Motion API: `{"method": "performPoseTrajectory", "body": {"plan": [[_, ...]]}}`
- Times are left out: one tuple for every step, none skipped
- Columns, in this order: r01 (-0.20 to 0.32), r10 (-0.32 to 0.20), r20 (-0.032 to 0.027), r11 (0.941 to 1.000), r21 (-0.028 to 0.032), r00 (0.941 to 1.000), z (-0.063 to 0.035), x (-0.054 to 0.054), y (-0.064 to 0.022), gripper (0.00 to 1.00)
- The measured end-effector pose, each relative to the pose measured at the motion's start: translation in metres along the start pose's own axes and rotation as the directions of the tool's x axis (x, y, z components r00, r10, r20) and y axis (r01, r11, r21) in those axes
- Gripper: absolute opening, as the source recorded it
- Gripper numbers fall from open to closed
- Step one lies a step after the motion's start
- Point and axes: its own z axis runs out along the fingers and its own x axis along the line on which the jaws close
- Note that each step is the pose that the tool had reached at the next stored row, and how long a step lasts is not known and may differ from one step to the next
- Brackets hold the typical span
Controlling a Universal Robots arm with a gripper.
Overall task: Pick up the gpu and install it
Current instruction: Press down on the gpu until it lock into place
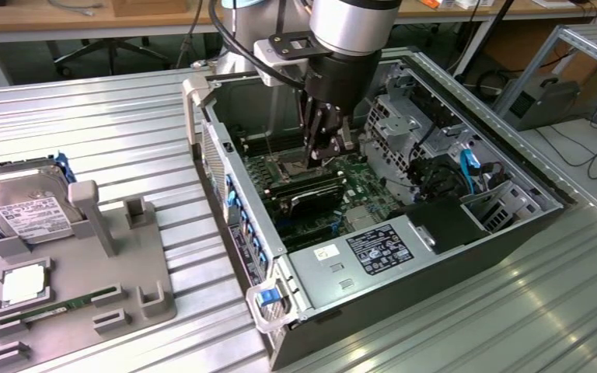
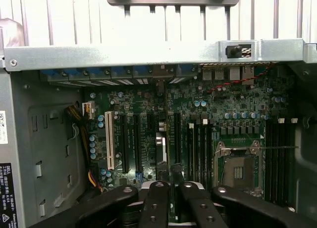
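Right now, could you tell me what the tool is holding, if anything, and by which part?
It is holding nothing. The tool is low inside the computer case, just above the motherboard, and no gpu can be made out in its grasp.

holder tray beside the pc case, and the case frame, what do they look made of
Holder tray: looks like matte grey plastic, possibly printed; dull, uniform surface with no glints. Case frame: seems bare sheet metal, pale silvery with a soft sheen, folded edges and punched holes.
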Motion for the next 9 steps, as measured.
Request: {"method": "performPoseTrajectory", "body": {"plan": [[0.0,0.0,0.0,1.0,0.0,1.0,0.0,0.0,0.0,0.11],[0.0,0.0,0.0,1.0,0.0,1.0,0.0,0.0,0.0,0.11],[0.0,0.0,0.0,1.0,0.0,1.0,0.0,0.0,0.0,0.11],[0.0,0.0,0.0,1.0,0.0,1.0,0.0,0.0,0.0,0.11],[0.0,0.0,0.0,1.0,0.0,1.0,0.0,0.0,0.0,0.11],[0.0,0.0,-0.0001,1.0,0.0,1.0,0.0,0.0,0.0,0.11],[0.0,0.0,-0.0001,1.0,0.0,1.0,0.0,0.0,0.0,0.11],[0.0,0.0,-0.0001,1.0,0.0,1.0,0.0036,0.0001,0.0,0.11],[0.0,0.0,0.0,1.0,0.0,1.0,0.0051,0.0001,0.0,0.11]]}}
